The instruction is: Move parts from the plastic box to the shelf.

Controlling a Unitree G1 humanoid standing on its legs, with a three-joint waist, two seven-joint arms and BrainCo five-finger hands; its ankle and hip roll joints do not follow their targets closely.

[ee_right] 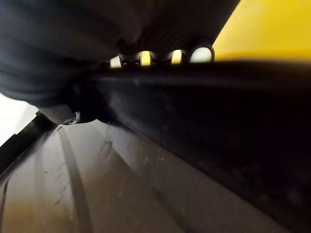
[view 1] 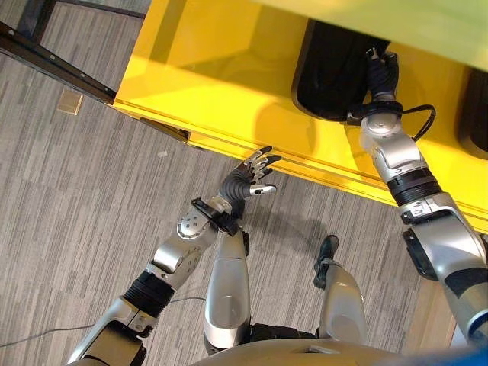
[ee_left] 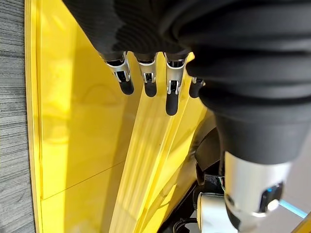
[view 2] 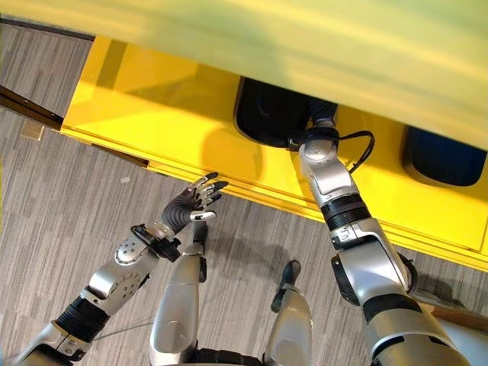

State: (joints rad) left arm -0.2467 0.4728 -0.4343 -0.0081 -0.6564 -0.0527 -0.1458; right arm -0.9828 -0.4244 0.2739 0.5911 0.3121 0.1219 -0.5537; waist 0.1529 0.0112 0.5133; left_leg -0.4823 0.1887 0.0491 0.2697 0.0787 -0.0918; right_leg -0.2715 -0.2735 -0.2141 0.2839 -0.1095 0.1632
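Note:
A black plastic box (view 1: 329, 85) stands on the yellow shelf surface (view 1: 213, 69). My right arm reaches over the shelf's front edge, and my right hand (view 1: 379, 67) grips the box by its right side wall; what is in it is hidden. The box's inner wall (ee_right: 97, 194) shows close up in the right wrist view. My left hand (view 1: 252, 177) hovers open just in front of the shelf's yellow front edge (ee_left: 146, 160), fingers (ee_left: 171, 97) straight and holding nothing.
A second black box (view 2: 444, 156) sits further right on the yellow surface. A dark metal frame (view 1: 46, 49) crosses the grey carpet at the upper left, with a small wooden block (view 1: 70, 101) beside it.

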